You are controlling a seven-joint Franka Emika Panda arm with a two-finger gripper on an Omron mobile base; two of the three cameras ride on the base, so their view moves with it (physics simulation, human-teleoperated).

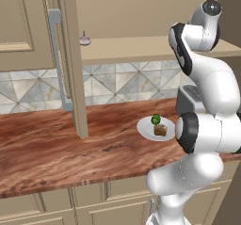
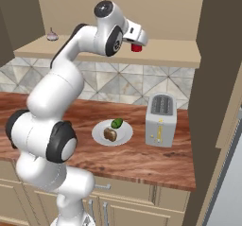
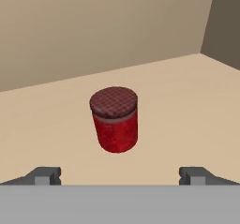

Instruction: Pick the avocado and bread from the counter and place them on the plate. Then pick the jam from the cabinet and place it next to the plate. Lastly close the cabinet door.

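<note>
Red jam [image 3: 115,121] with darker checkered lid; white plate [image 2: 112,133]; reddish-brown wood-grain counter [image 1: 56,148].

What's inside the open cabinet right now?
On the cabinet shelf: the jam, upright, ahead of the open gripper, and a garlic bulb at the far end. The arm hides part of the shelf.

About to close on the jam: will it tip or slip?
The jam stands upright on the flat shelf, squat, so it probably won't tip easily. Its smooth round wall may slip, and would likely roll if knocked over; it looks rigid.
</note>
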